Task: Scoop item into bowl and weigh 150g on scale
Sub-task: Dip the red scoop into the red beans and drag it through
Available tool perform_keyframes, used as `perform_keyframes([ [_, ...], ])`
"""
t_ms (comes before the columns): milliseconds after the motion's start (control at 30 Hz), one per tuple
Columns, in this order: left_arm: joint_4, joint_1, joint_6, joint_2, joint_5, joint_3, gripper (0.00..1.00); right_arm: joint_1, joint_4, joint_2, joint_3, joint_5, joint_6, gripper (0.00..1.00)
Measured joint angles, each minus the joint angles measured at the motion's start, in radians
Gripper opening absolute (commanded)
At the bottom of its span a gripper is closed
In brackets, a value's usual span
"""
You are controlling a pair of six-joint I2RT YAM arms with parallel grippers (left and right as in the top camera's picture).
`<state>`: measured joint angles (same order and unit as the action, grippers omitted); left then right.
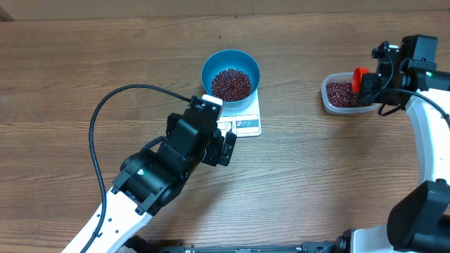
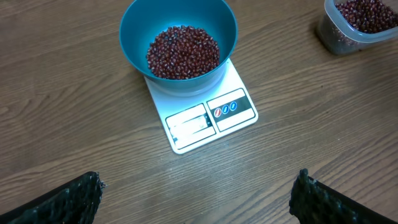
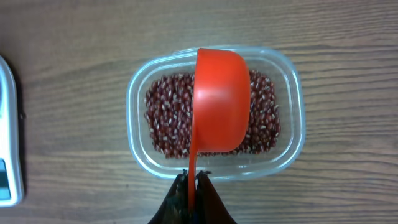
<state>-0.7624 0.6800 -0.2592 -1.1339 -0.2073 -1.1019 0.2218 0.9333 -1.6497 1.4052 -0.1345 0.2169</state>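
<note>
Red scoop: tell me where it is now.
In the overhead view the red scoop is at the far right, held by the right fingers above the clear bean tub.

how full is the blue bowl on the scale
Partly full: beans cover the bottom of the bowl, well below its rim.

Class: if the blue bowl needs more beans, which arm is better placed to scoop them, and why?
Right. The right fingers are shut on the red scoop, held over the tub of beans. The left fingers stand open and empty near the scale.
</note>
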Motion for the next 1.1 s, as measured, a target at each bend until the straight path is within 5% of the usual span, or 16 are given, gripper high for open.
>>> perform_keyframes([
  [367,0.000,0.000,0.000,0.000,0.000,0.000,1.00,0.000,0.010,-0.169,0.000,0.058,0.058,0.04],
  [1100,0.000,0.000,0.000,0.000,0.000,0.000,1.00,0.000,0.052,-0.179,0.000,-0.038,0.093,0.04],
])
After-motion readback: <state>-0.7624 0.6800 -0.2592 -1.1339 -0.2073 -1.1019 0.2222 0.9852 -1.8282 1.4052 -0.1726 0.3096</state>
